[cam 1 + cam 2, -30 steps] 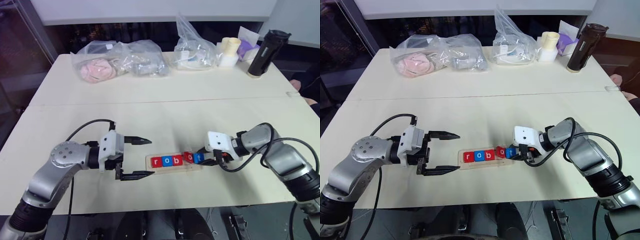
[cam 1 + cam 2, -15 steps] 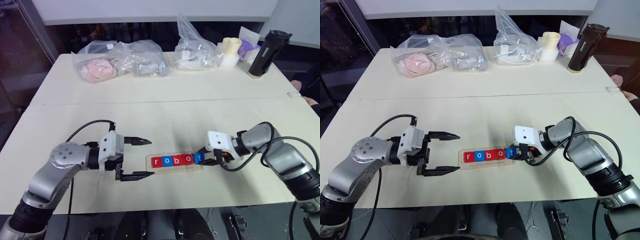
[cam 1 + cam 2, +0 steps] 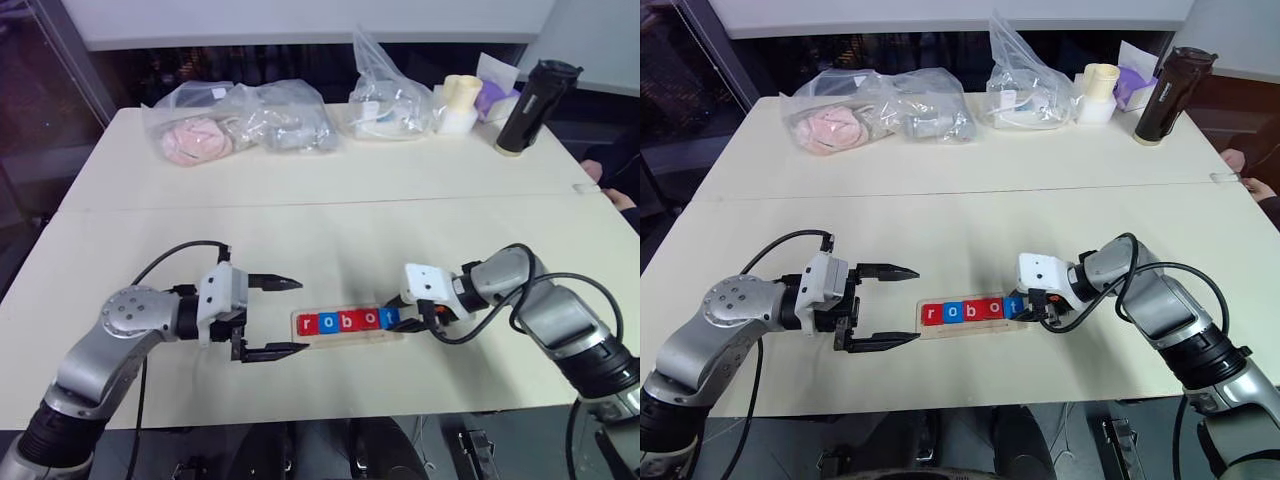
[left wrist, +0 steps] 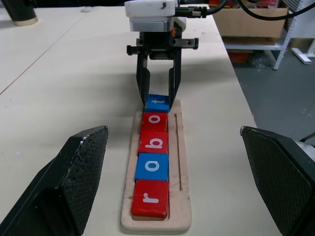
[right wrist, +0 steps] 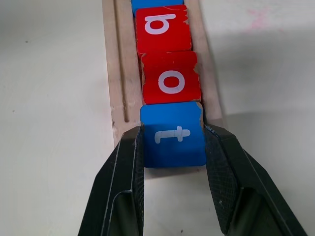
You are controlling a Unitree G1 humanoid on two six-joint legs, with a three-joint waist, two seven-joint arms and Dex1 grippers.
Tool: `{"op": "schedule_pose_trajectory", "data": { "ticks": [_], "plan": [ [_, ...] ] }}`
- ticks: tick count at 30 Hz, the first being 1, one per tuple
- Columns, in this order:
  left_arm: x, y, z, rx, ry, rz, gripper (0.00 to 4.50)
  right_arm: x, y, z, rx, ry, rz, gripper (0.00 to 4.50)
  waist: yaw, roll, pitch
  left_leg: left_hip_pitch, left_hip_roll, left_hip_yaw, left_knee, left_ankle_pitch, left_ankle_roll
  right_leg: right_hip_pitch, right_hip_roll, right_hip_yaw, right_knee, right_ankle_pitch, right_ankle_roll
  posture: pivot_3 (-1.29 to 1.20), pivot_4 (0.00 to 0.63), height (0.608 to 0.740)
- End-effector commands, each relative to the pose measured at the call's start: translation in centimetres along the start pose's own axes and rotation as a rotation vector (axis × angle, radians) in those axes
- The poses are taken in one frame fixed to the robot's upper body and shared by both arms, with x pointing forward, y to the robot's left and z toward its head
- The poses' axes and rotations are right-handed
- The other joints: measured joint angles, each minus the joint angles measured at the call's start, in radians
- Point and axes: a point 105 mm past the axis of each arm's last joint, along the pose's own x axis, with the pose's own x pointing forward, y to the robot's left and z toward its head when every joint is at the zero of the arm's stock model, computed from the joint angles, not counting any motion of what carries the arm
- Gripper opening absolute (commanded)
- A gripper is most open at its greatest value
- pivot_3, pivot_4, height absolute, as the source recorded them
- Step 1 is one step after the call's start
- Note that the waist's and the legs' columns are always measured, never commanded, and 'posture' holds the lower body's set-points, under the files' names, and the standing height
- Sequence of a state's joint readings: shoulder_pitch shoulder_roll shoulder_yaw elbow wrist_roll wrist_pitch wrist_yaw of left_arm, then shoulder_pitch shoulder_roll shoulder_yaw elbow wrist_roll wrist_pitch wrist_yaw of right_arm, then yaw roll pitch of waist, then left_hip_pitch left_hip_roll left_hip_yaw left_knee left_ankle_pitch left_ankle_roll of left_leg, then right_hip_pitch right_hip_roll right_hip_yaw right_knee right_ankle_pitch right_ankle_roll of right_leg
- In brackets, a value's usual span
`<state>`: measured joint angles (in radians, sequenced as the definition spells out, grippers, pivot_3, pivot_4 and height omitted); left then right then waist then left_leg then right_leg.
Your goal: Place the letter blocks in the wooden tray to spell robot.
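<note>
The wooden tray lay on the table between the two arms, with the five letter blocks lined up in its slot, reading r, o, b, o, t. The right gripper was clenched on the blue t block at the tray's right end, one finger pressed against each side of it. The left gripper hovered just beside the tray's left end, its fingers spread wide and grasping nothing.

Head looks down; wrists face wooden tray closely.
</note>
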<state>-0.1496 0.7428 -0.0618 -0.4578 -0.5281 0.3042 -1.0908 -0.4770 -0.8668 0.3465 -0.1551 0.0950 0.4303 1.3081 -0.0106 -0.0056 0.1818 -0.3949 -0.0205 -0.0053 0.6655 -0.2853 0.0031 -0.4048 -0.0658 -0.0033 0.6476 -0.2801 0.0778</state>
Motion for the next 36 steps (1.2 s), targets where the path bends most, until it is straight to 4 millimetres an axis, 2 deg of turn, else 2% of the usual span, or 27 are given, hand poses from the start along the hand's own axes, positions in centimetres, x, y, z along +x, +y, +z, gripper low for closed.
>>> {"op": "schedule_pose_trajectory", "data": {
  "ticks": [1, 15, 21, 22, 29, 36],
  "plan": [
    [0.0, -0.3, 1.0, 0.036, -0.02, 0.0, 4.5, -0.1, -0.1, 0.9, -0.047, -0.01, -0.002, 1.12, 0.0, 0.0, 0.0, 0.0, 0.0, 0.0, 0.0, 0.0, 0.0, 0.0, 0.0, 0.0, 0.0, 0.0, 0.0, 0.0, 0.15, 0.74],
    [-0.1, -0.3, 1.0, 0.037, -0.019, 0.003, 4.5, 0.1, 0.1, 0.8, -0.029, -0.009, 0.009, 1.12, 0.0, 0.0, 0.0, 0.0, 0.0, 0.0, 0.0, 0.0, 0.0, 0.0, 0.0, 0.0, 0.0, 0.0, 0.0, 0.0, 0.15, 0.74],
    [-0.1, -0.2, 1.0, 0.038, -0.016, 0.0, 4.5, 0.0, 0.0, 1.6, -0.028, -0.034, -0.001, 4.15, 0.0, 0.0, 0.0, 0.0, 0.0, 0.0, 0.0, 0.0, 0.0, 0.0, 0.0, 0.0, 0.0, 0.0, 0.0, 0.0, 0.15, 0.74],
    [-0.1, -0.2, 1.0, 0.038, -0.017, -0.001, 4.5, -0.2, 0.0, 1.8, -0.026, -0.038, -0.002, 4.47, 0.0, 0.0, 0.0, 0.0, 0.0, 0.0, 0.0, 0.0, 0.0, 0.0, 0.0, 0.0, 0.0, 0.0, 0.0, 0.0, 0.15, 0.74],
    [-0.2, -0.3, 1.0, 0.031, -0.016, -0.002, 4.5, -1.6, 0.0, 2.9, -0.04, -0.063, -0.042, 4.47, 0.0, 0.0, 0.0, 0.0, 0.0, 0.0, 0.0, 0.0, 0.0, 0.0, 0.0, 0.0, 0.0, 0.0, 0.0, 0.0, 0.15, 0.74],
    [-0.8, -0.4, 0.8, 0.015, -0.001, 0.001, 4.5, -4.7, 0.9, 3.5, -0.002, -0.068, -0.131, 4.47, 0.003, 0.0, 0.0, 0.0, 0.0, 0.0, 0.0, 0.0, 0.0, 0.0, 0.0, 0.0, 0.0, 0.0, 0.0, 0.0, 0.15, 0.74]
  ]
}}
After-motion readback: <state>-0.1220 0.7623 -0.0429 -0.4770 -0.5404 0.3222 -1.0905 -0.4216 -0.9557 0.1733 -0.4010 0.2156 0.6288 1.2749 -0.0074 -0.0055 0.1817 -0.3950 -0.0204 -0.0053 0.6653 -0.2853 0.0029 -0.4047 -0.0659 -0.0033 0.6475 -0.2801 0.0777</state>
